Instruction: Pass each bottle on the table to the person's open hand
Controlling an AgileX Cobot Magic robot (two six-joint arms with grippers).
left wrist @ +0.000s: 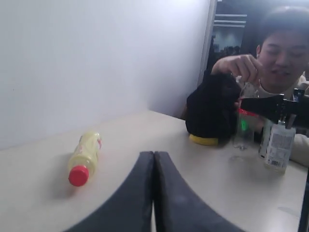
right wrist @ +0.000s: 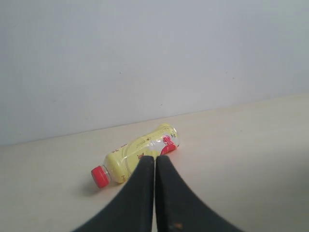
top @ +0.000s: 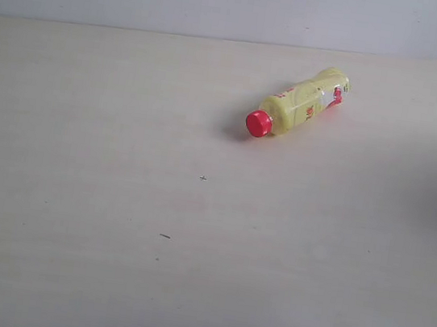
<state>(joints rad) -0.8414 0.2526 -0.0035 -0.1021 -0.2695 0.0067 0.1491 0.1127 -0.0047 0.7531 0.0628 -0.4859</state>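
The left black claw (left wrist: 153, 158) and right black claw (right wrist: 155, 161) are pressed fully shut and hold nothing. The yellow plastic bottle with a red cap (top: 298, 106) lies on its side on the pale beige table (top: 107, 262), ahead of both. Being round, it could roll away if nudged off-centre.

The left tool (left wrist: 153, 157) was closed tight; its two dark fingers (left wrist: 133, 203) lay pressed together all the way up, tips touching; the right tool (right wrist: 155, 160) was closed the same way, its dark fingers (right wrist: 137, 195) side by side with only a thin line between them.
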